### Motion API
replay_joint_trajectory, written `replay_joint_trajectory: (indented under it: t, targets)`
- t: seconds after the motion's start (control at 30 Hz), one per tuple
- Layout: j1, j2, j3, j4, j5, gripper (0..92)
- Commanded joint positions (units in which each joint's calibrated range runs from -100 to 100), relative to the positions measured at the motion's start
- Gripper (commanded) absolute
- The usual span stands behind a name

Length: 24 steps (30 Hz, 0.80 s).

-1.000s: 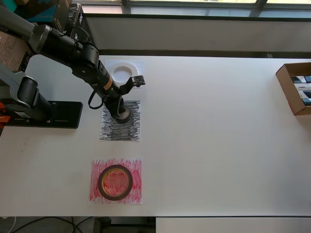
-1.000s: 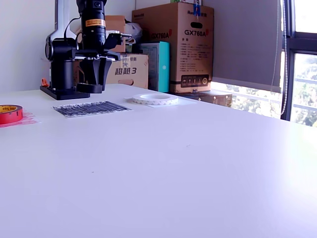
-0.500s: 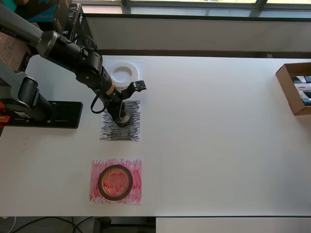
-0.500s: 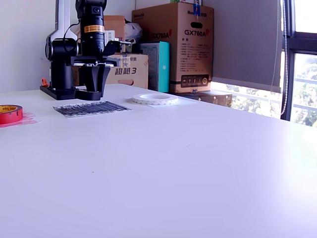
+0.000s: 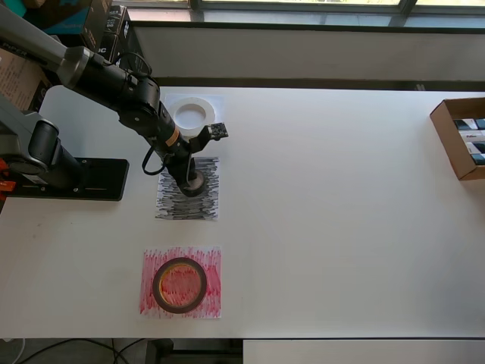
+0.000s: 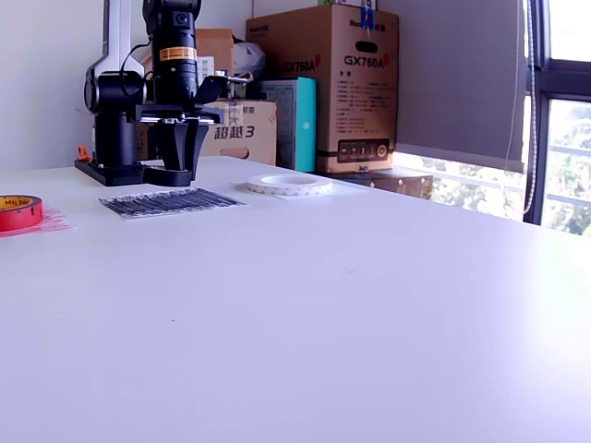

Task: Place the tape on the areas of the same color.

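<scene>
A white tabletop (image 5: 333, 212) seen from above carries three paper sheets in a column near the overhead view's left side. Lowest in the frame, a red scribbled sheet (image 5: 212, 299) holds a dark red-brown tape roll (image 5: 179, 285) with a yellowish core, lying flat inside the sheet's edges. Above it, a black scribbled sheet (image 5: 188, 189) sits beneath the arm's gripper (image 5: 189, 180), which points straight down at it. A small black tape roll (image 5: 192, 184) is held just above this sheet's upper half, in the jaws. In the exterior view the jaws (image 6: 181, 152) are spread partway around the roll. Topmost, a white sheet (image 5: 216, 102) bears a wide flat white tape ring (image 5: 195, 114). At the overhead view's far right edge sits an open cardboard box (image 5: 453, 140).
</scene>
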Motion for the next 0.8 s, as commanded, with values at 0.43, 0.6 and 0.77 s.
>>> replay_joint_trajectory:
  t: [0.43, 0.6, 0.77]
  targets:
    - [0.00, 0.29, 0.32, 0.40, -1.66, 46.7]
    - [0.16, -0.46, -0.32, 0.40, -1.66, 46.7]
    - [0.24, -3.27, -3.77, 0.40, -1.66, 46.7]
